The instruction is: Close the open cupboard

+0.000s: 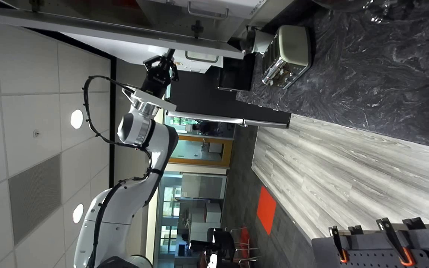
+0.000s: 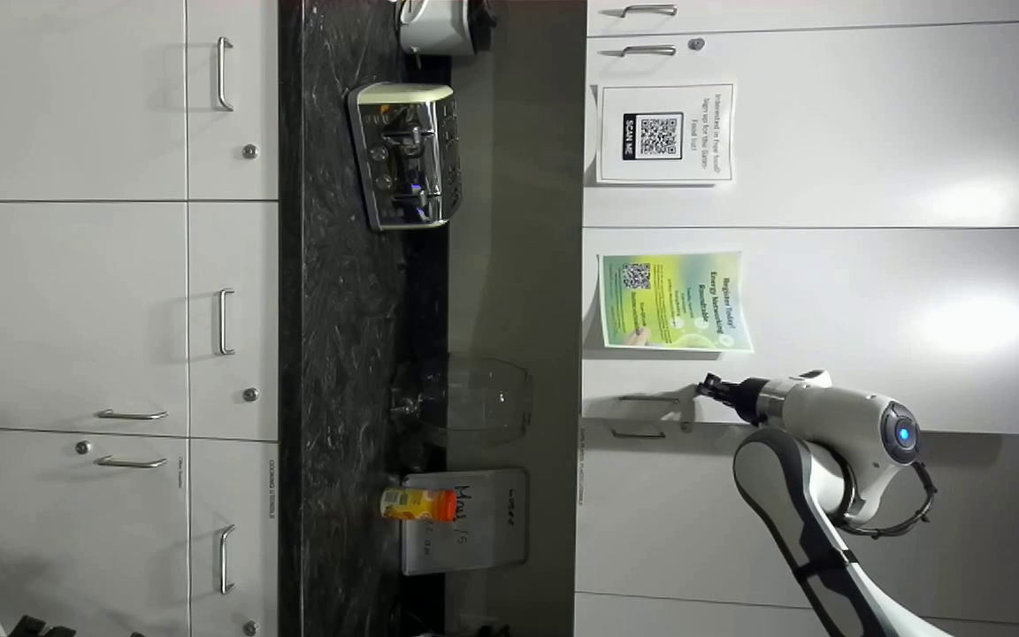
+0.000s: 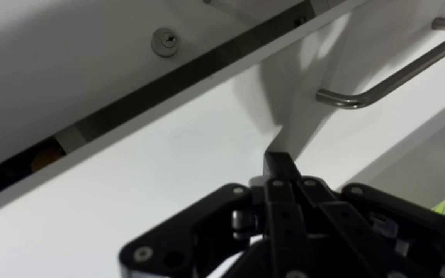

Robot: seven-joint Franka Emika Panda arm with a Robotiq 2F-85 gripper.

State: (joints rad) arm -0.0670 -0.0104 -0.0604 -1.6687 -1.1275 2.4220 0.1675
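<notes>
Clenched together, black fingers (image 3: 281, 166) with tips right at the white outer face of the ajar cupboard (image 3: 137, 173), touching it or just short, impossible to tell which. Close beside them on the same face, a metal handle (image 3: 404, 69). Along the free edge, a dark strip (image 3: 157, 92) of the inside. Past that, a neighbouring door (image 3: 83, 69) with a round lock (image 3: 165, 41). In an exterior view, on the cupboard near its handle, a yellow-green flyer (image 2: 673, 301); on the next cabinet (image 2: 828, 115), a white sign (image 2: 664, 133) with a QR code. Below that upper row, a black marbled desk (image 2: 333, 372), with a toaster (image 2: 408, 159) on it in both exterior views. Farther off, pale wood-grain floor (image 1: 330, 171) and a red square (image 1: 266, 210) on dark carpet (image 1: 240, 193).
</notes>
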